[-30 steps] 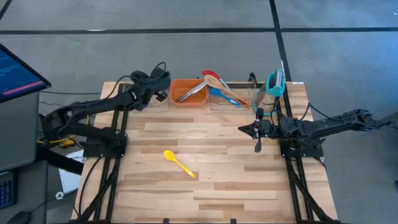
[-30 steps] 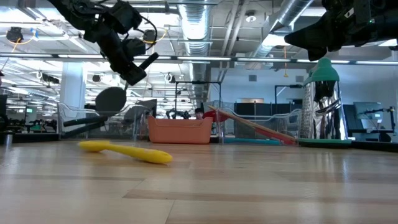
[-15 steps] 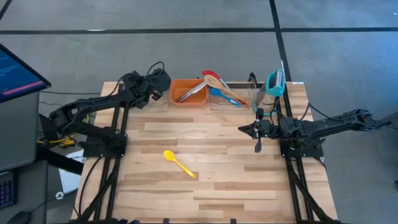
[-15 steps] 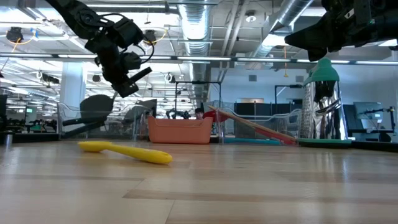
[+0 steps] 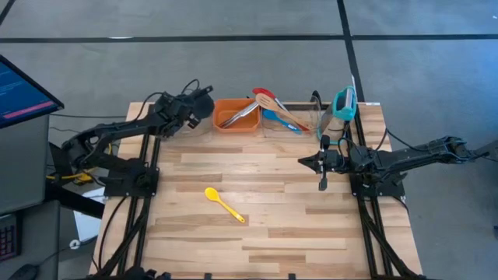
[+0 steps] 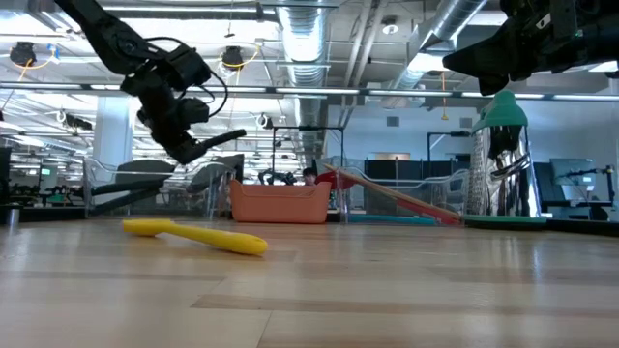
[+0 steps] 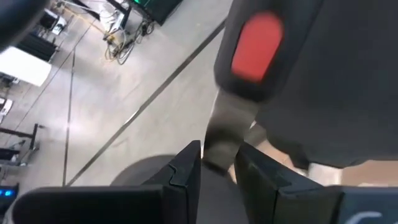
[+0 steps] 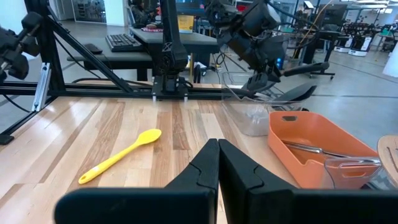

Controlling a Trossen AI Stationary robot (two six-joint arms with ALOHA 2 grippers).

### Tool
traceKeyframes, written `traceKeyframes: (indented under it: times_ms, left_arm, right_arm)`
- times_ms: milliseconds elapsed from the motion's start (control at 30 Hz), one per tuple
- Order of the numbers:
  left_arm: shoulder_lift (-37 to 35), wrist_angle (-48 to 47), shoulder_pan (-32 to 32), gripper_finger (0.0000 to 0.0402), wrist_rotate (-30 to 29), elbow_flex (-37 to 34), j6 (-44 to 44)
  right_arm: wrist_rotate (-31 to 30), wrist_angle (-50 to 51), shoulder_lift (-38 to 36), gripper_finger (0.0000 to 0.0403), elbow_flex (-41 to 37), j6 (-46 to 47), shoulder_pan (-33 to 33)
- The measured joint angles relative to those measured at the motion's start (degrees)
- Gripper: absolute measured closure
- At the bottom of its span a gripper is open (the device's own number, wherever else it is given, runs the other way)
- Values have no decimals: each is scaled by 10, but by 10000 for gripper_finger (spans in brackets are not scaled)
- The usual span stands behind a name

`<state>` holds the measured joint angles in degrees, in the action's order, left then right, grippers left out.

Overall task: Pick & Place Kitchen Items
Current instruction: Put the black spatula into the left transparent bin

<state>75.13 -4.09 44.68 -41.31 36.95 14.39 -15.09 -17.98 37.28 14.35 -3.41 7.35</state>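
A black spatula (image 8: pixel 292 93), dark and flat-bladed with a grey neck and a red patch seen in the left wrist view, was held pinched in the left pincer (image 5: pixel 204 103) at the upper left of the high view, beside the orange bin (image 5: pixel 236 114). A yellow spoon (image 5: pixel 223 204) with a rounded bowl and a slim handle was seen lying alone on the pale wooden worktop (image 5: pixel 264 233), below centre of the high view. Metal tongs (image 5: pixel 240 117) were seen inside the orange bin, and red, wooden and blue utensils (image 5: pixel 274 109) were seen just to its right. The right pincer (image 5: pixel 302 162) was held pressed together, empty, at centre right. No readable writing could be made out.
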Motion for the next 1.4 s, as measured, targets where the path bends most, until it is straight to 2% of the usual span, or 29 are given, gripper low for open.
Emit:
traceKeyframes:
  times_ms: [200,467,933,1133,1400]
  left_arm:
    - [0,49,27,322,28,-30,1]
    - [-1,58,35,321,71,-31,1]
    - [-1,85,34,316,76,-31,3]
    - [-1,86,33,279,129,-31,3]
    - [-1,86,32,211,133,-31,3]
  right_arm:
    - [0,0,0,403,0,1,0]
    - [0,0,0,403,0,4,0]
    - [0,0,0,403,0,4,0]
    - [0,0,0,403,0,4,0]
    - [0,9,0,403,0,4,0]
